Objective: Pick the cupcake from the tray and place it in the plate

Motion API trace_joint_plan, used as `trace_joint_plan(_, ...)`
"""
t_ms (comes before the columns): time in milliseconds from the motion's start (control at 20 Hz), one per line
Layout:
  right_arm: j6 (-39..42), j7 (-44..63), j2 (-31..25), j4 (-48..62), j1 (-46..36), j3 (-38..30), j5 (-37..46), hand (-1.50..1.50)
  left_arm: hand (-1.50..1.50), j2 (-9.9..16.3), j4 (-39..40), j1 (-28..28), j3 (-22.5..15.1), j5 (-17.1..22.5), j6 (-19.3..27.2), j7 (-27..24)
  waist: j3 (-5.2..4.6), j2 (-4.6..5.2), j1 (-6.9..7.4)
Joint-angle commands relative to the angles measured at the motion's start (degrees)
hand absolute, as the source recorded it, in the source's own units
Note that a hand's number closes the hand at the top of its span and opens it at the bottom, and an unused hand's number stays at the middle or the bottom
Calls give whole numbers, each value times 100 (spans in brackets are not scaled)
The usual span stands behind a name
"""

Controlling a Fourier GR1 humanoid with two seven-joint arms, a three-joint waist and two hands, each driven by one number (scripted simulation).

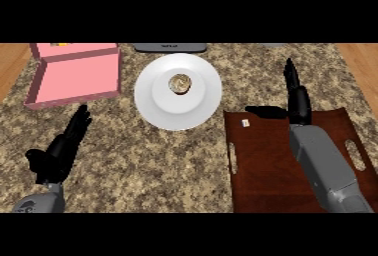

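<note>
Already the cupcake (180, 83) sits at the middle of the plate (166, 114), at 11 o'clock from the tray (266, 165). Your right hand (294, 97) is released, and your left hand (63, 145) rests relaxed. It looks soft and light; hold its sides.
</note>
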Motion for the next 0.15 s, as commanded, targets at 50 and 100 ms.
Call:
trace_joint_plan(50,158,-408,-151,367,-5,-202,87,-150,0,77,-273,188,113,100,-122,74,-1,-10,-8)
trace_joint_plan(100,165,-873,-164,948,-243,-401,46,-150,0,-70,-194,10,-5,23,-13,123,1,7,25)
